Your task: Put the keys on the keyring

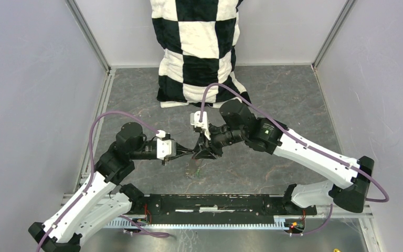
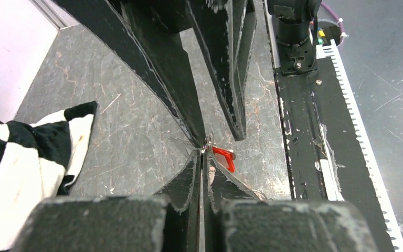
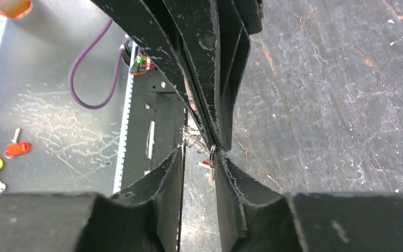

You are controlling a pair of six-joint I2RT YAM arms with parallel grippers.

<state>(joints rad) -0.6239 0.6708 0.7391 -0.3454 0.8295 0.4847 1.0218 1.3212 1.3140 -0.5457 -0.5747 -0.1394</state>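
The grey table is closed in by pale walls on the left, right and back, with a black rail along the near edge. One black-and-white checked cloth takes the back middle. Bare table lies on both sides of the two arms, which meet tip to tip at the centre. The left gripper is pressed together on a thin bit of the keyring. One red key hangs just beside its tips. The right gripper stands narrowly apart, one finger against the left tips, and holds nothing that I can make out. A small dim cluster sits just below the tips, too small to tell whether it includes the green key. Three spare tagged keys lie on the grey shelf beyond the rail.
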